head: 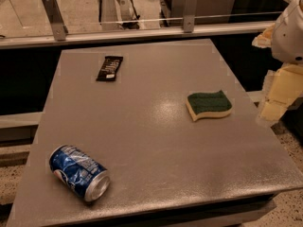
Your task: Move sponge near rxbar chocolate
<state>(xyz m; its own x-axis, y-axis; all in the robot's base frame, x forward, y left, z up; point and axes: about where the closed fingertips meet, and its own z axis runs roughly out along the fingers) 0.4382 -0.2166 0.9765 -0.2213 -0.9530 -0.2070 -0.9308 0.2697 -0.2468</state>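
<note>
The sponge (209,105) lies flat on the right half of the grey table (142,141), dark green top up over a pale yellow base. The rxbar chocolate (110,68) lies flat at the table's far left, a slim black-brown wrapper with pale lettering. The two are well apart, roughly half the table's width. My gripper (278,96) hangs at the right edge of the view, beyond the table's right edge, to the right of the sponge and above it. It holds nothing that I can see.
A blue soda can (79,172) lies on its side near the table's front left corner. A glass railing with metal posts (53,16) runs behind the table. The floor drops away at the table's right and front edges.
</note>
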